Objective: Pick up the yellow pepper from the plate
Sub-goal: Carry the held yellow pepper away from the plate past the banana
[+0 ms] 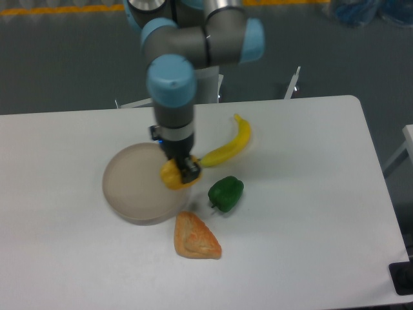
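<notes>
The yellow pepper shows as a small yellow-orange lump at the right rim of the round beige-grey plate. My gripper comes straight down over it and its dark fingers are closed around the pepper, hiding most of it. The pepper is lifted well above the plate. The rest of the plate is bare.
A long curved yellow banana lies just right of the gripper. A green pepper sits to the lower right of the plate. An orange wedge-shaped piece lies in front of the plate. The table's right edge is far right.
</notes>
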Tool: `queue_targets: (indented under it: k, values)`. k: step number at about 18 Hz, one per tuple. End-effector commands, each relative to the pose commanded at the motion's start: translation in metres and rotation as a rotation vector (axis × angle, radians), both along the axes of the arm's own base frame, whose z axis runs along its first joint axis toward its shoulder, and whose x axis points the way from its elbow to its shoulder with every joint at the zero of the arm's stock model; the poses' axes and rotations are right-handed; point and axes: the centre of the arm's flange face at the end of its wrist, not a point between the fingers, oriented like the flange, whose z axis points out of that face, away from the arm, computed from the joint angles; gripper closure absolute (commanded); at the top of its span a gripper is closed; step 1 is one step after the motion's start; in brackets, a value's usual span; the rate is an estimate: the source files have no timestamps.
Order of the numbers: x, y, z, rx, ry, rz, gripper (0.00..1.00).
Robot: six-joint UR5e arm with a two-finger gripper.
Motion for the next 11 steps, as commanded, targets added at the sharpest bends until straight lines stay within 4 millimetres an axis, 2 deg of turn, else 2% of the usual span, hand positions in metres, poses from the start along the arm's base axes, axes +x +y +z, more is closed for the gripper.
queue_targets:
  k: [4, 6, 8, 11]
  values:
    - [-0.086, -0.035, 0.005, -0.01, 0.006, -0.027, 0.78]
    - [-0.112, -0.046, -0.001, -0.015, 0.001, -0.029, 0.78]
    - [-0.138, -0.05, -0.017, -0.027, -0.015, -0.018, 0.78]
    - [-0.159, -0.047, -0.041, -0.051, -0.039, -0.043, 0.79]
